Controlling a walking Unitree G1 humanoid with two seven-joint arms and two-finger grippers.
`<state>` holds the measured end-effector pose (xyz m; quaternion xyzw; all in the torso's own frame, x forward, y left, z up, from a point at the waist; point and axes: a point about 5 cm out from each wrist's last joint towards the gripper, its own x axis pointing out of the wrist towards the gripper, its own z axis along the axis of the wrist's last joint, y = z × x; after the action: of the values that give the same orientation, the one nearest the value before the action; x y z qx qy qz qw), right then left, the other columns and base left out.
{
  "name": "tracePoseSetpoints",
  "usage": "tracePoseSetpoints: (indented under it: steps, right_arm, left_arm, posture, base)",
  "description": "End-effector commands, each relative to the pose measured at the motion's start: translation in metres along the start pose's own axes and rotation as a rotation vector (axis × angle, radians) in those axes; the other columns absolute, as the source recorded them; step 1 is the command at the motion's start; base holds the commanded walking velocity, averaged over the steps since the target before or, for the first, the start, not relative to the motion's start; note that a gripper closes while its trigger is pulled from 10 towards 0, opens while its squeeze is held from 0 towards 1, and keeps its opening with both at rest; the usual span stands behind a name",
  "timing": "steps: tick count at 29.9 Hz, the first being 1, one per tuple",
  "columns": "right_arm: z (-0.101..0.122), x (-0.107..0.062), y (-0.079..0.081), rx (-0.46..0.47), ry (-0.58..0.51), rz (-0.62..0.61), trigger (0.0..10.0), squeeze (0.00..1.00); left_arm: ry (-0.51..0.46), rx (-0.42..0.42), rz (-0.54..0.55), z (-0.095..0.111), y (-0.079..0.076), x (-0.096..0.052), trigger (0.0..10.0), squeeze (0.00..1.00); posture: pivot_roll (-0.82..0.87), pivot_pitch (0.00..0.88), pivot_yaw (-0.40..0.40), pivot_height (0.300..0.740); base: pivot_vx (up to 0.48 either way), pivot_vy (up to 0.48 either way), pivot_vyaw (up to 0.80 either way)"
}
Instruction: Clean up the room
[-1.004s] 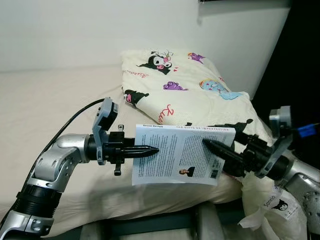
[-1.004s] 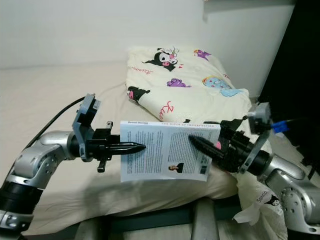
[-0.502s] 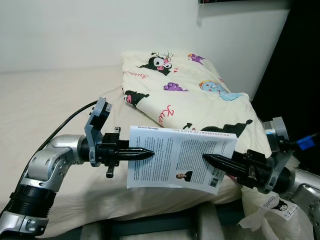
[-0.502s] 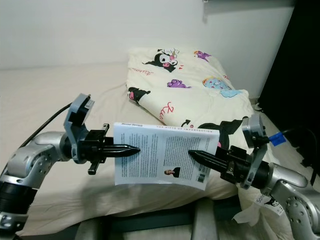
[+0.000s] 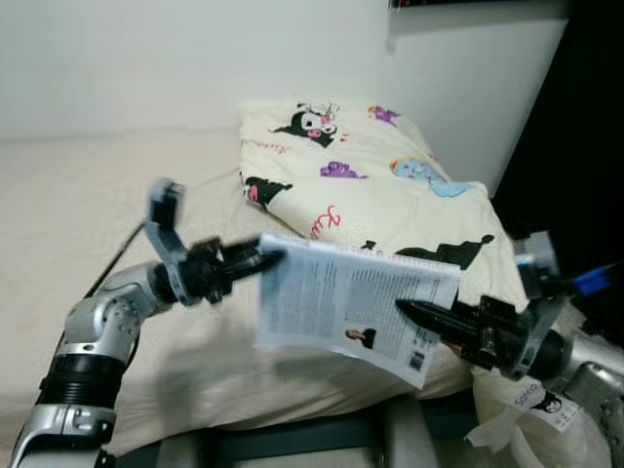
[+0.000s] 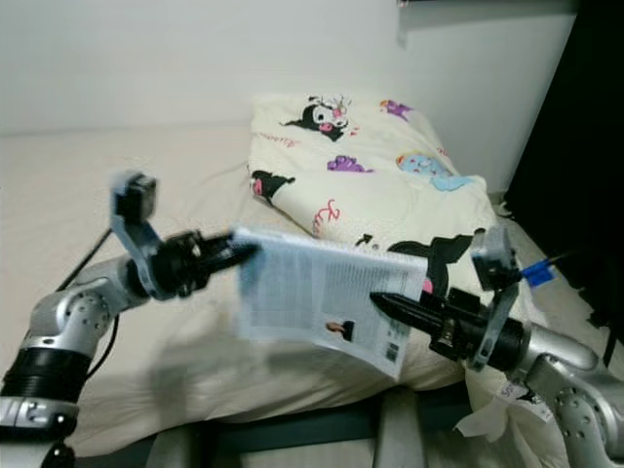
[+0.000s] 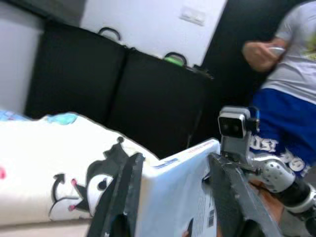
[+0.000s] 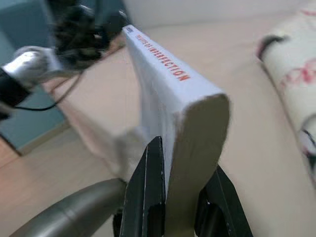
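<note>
A white paperback book (image 5: 341, 297) with black print hangs in the air over the bed's front edge, held by my right gripper alone. My left gripper (image 5: 261, 258) is open around its upper left corner, and in the left wrist view the book's end (image 7: 173, 192) sits between the two black fingers (image 7: 123, 197). My right gripper (image 5: 414, 312) is shut on the lower right edge. In the right wrist view the book's spine (image 8: 168, 74), with red lettering, runs away from the clamped fingers (image 8: 148, 187). The book tilts down toward the right.
A folded cream quilt (image 5: 361, 175) with cartoon prints lies on the beige mattress (image 5: 78, 195) behind the book. A white printed bag (image 5: 531, 409) sits at the lower right by a dark curtain. A person (image 7: 291, 74) in blue shorts stands beyond the bed's right side.
My left arm has risen and twisted, and the book now slants down to the right. The right gripper has stayed about where it was.
</note>
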<state>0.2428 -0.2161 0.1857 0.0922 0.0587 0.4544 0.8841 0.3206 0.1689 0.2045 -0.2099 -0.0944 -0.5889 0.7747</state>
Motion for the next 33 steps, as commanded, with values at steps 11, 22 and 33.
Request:
tracePoseSetpoints:
  steps: [11, 22, 33]
  right_arm:
    - [-0.010, 0.017, -0.038, 0.027, -0.162, -0.356, 0.0, 0.00]
    - [-0.013, 0.064, -0.025, 0.078, -0.244, -0.300, 10.0, 0.00]
    - [-0.018, 0.084, -0.019, 0.086, -0.276, -0.279, 10.0, 0.00]
  left_arm:
    - [-0.081, -0.200, 1.177, -0.088, 0.053, -0.096, 10.0, 0.91]
    - [0.241, -0.243, 1.376, -0.168, 0.013, -0.138, 10.0, 0.00]
    - [0.185, -0.213, 1.364, -0.168, 0.017, -0.128, 10.0, 0.00]
  posture:
    - [0.00, 0.063, 0.037, 0.501]
    - [0.00, 0.067, 0.036, 0.511]
    - [0.01, 0.068, 0.034, 0.551]
  base:
    - [0.000, 0.000, 0.00]
    - [0.000, 0.000, 0.00]
    - [0.000, 0.000, 0.00]
